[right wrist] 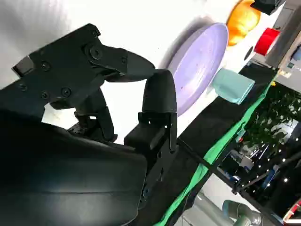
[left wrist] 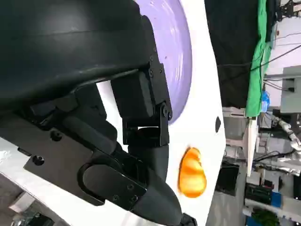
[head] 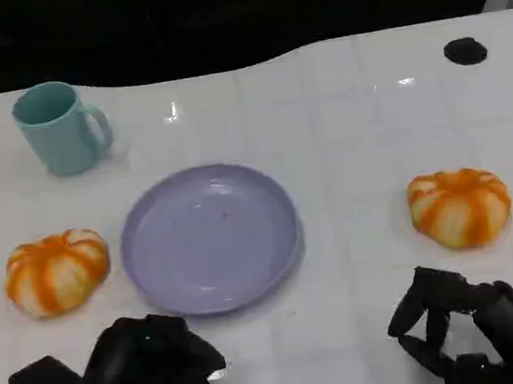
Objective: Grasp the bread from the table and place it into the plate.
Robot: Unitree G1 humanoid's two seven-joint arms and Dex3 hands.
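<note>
White surface (head: 344,144), head view.

- Plate (head: 210,237): lilac, round, centre of the surface, nothing in it.
- Bread, left (head: 57,271): orange-and-white striped bun, just beside the plate's left rim, not touching it.
- Bread, right (head: 461,206): same kind, well apart from the plate on its right.
- Mug (head: 60,128): teal, upright, handle to the right, behind the left bread.
- Small black object (head: 465,51): far right; too small to identify.
- Left hand (head: 151,366): near edge, below the plate, fingers curled in, apparently holding nothing.
- Right hand (head: 465,330): near edge, below the right bread, fingers closed, nothing in its grasp.
</note>
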